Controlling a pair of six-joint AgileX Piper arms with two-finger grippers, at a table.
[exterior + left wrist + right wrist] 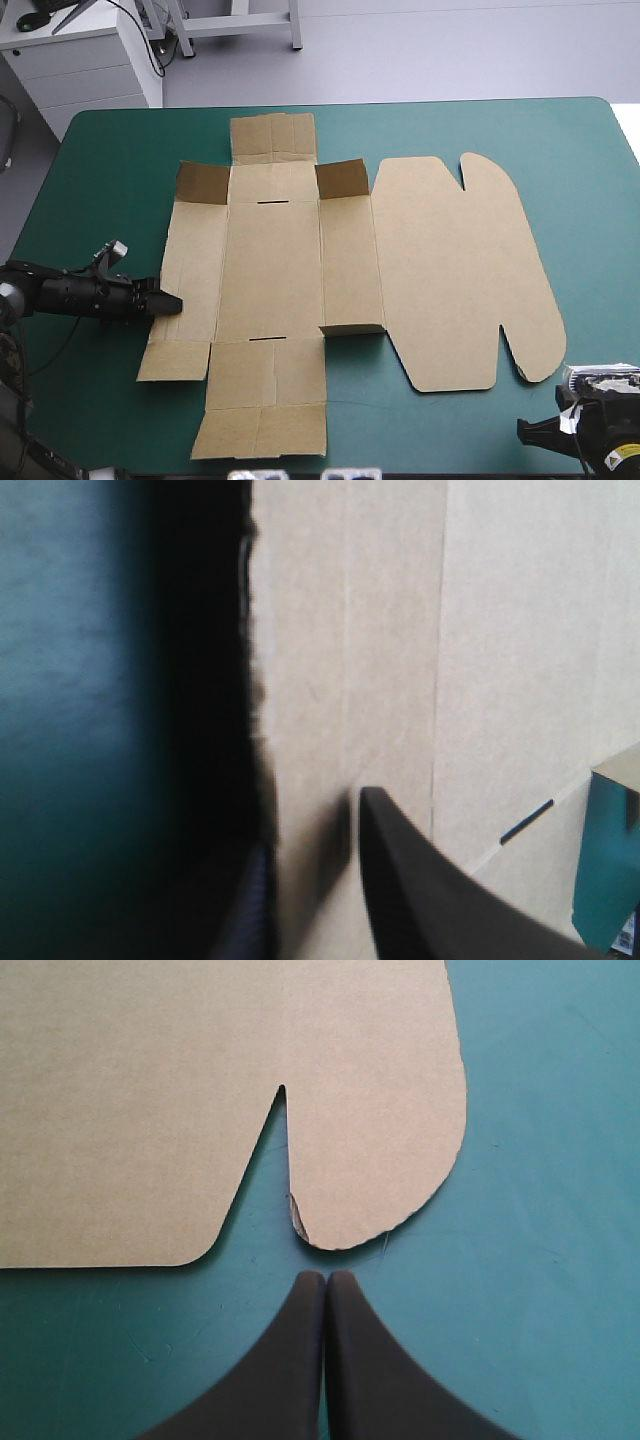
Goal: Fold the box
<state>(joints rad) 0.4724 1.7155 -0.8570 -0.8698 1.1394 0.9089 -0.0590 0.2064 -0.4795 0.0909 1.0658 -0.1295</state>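
The brown box [270,270] lies opened out on the teal-green cover, its lid [450,270] flat to the right. Two small corner flaps [203,183] [343,178] stand up at the far side, and the wall [350,265] beside the lid is slightly raised. My left gripper [172,303] is at the box's left edge, partly open around the left wall [340,680], one finger [420,890] on top and the other under the edge. My right gripper [525,428] is held shut above the cover at the near right. Its tips [326,1275] are just short of the lid's rounded ear [380,1140].
Bare teal-green cover [590,200] stretches to the right of the lid and along the near edge. A white cabinet [90,60] stands beyond the table's far left corner.
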